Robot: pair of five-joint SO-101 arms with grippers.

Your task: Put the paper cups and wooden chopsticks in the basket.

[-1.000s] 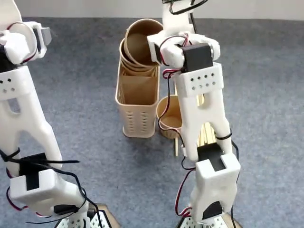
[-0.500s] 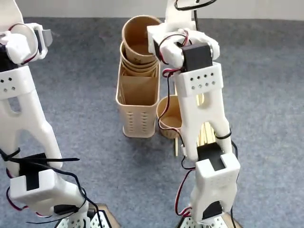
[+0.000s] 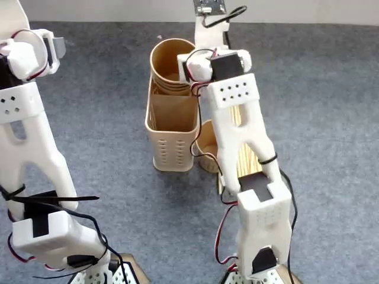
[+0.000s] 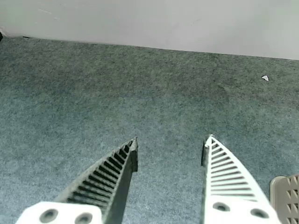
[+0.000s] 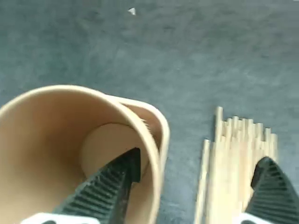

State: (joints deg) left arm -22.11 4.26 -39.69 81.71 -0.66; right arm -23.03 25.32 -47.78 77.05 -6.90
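Observation:
A beige slotted basket [image 3: 172, 139] stands on the grey carpet with a stack of brown paper cups [image 3: 172, 62] in its far end. My right gripper [image 5: 198, 163] is open astride the top cup's [image 5: 70, 140] wall, with one black finger [image 5: 114, 179] inside the cup and the other over the wooden chopsticks [image 5: 238, 149]. Another paper cup [image 3: 207, 148] stands on the carpet to the right of the basket, partly under the right arm. The chopsticks [image 3: 249, 160] lie in a bundle under that arm. My left gripper [image 4: 171, 139] hangs open over bare carpet, far left of the basket.
The near half of the basket [image 3: 172, 112] holds nothing. A small white scrap [image 3: 159, 36] lies on the carpet behind the cups. The left arm [image 3: 23, 118] stands along the left edge. A pale wall [image 4: 149, 18] ends the carpet at the back.
The top cup went from tilted and raised to upright and lower in the stack. The right arm swung a little left over the basket. The left arm kept still.

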